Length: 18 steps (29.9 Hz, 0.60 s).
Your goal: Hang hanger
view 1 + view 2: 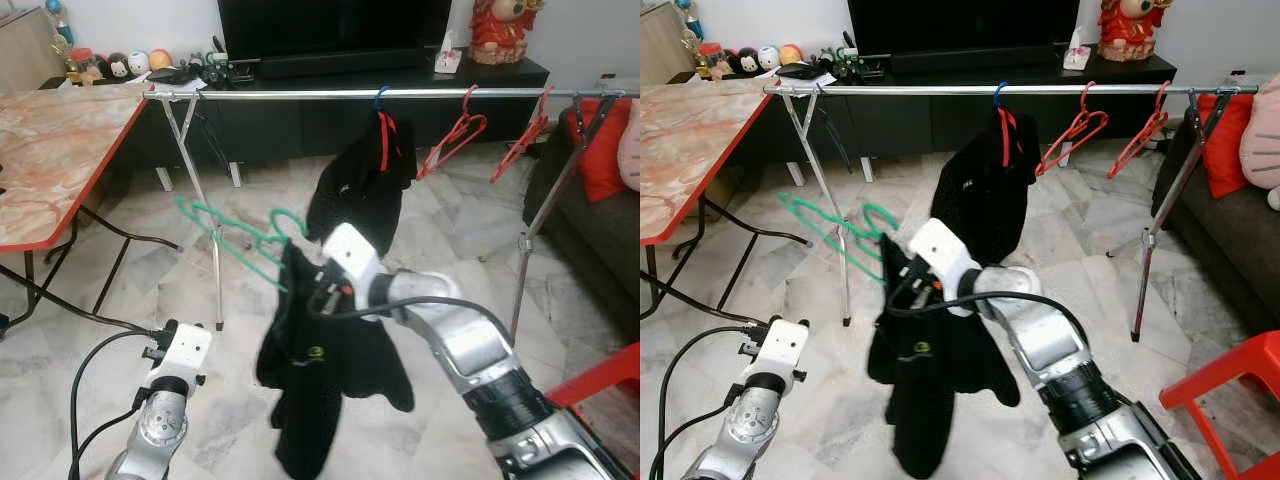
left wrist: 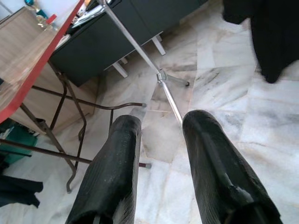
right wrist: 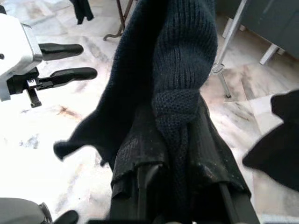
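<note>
A: Right gripper [image 3: 180,154]?

B: Raised mid-scene in front of the rail; its black ribbed fingers [image 3: 140,158] are clamped on a dark knitted garment [image 1: 320,380], chunky cable-like knit bunched between them; the cloth drapes limp below the wrist in soft folds, with a small round logo on it.

A: The hanger?

B: Green hanger [image 1: 235,235], thin plastic-looking wire shape with a curved hook; it sticks out to the robot's left from the top of the held garment, tilted, below the rail and not on it; can't tell if the fingers touch the hanger itself.

A: Left gripper [image 2: 161,140]?

B: Low on the left; two thick black textured fingers spread with a clear gap, nothing between them; pointing at the marble floor [image 1: 120,290], pale, glossy, grey-veined.

A: The rack?

B: Shiny metal rail [image 1: 300,93], round tube running across, on crossed tubular legs at each end; a second black garment [image 1: 365,175] hangs on it from a blue hanger [image 1: 384,125]; two empty red hangers [image 1: 455,135] further right on the rail, tilted.

A: Around it?

B: Folding table [image 1: 55,150], marbled orange top with red edge, black bent-tube legs, on the left; black TV cabinet [image 1: 330,110] behind the rail; red plastic chair [image 1: 600,375] corner at lower right.
</note>
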Motion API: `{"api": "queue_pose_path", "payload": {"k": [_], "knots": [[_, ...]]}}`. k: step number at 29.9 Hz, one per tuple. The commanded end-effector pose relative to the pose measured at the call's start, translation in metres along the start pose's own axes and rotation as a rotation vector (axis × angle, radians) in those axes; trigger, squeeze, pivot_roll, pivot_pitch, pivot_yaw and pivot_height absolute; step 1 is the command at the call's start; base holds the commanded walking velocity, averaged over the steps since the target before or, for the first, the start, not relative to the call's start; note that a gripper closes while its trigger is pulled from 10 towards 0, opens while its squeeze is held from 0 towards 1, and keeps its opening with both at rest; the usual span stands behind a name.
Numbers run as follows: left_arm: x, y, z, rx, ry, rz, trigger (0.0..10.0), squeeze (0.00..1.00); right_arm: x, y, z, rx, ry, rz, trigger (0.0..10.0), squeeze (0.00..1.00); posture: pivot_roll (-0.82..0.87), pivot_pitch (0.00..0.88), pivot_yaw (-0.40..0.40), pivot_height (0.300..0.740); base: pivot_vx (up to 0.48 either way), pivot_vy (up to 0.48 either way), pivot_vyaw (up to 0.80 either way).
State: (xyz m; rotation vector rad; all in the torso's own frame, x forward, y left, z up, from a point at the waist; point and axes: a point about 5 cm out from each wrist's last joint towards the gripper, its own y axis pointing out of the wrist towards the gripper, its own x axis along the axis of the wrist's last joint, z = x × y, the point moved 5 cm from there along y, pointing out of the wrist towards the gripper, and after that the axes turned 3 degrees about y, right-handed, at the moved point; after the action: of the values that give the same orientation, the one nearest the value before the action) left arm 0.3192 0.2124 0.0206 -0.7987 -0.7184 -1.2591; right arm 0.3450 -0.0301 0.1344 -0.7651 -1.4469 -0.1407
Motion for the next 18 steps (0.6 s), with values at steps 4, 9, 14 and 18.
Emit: {"api": "queue_pose_path", "payload": {"k": [4,9,14,18], "knots": [[0.002,0.0,0.001,0.008,-0.019,-0.011,10.0,0.0,0.018,-0.005,-0.001,-0.011,-0.038,-0.063,0.0,0.0,-0.17,0.023,0.061,0.74,0.0,0.0,0.0],[0.009,-0.012,-0.045,-0.349,-0.15,-0.039,10.0,0.0,0.023,-0.007,-0.001,0.02,-0.072,-0.073,0.0,0.0,-0.17,0.019,0.066,0.74,0.0,0.0,0.0],[0.011,-0.013,-0.048,-0.384,-0.175,-0.045,10.0,1.0,0.03,-0.004,-0.001,0.035,-0.093,-0.09,0.0,0.0,-0.16,0.018,0.065,0.74,0.0,0.0,0.0],[0.014,-0.013,-0.048,-0.394,-0.195,-0.053,10.0,1.0,0.038,-0.001,0.001,0.053,-0.112,-0.107,0.0,0.0,-0.16,0.018,0.065,0.74,0.0,0.0,0.0]]}}
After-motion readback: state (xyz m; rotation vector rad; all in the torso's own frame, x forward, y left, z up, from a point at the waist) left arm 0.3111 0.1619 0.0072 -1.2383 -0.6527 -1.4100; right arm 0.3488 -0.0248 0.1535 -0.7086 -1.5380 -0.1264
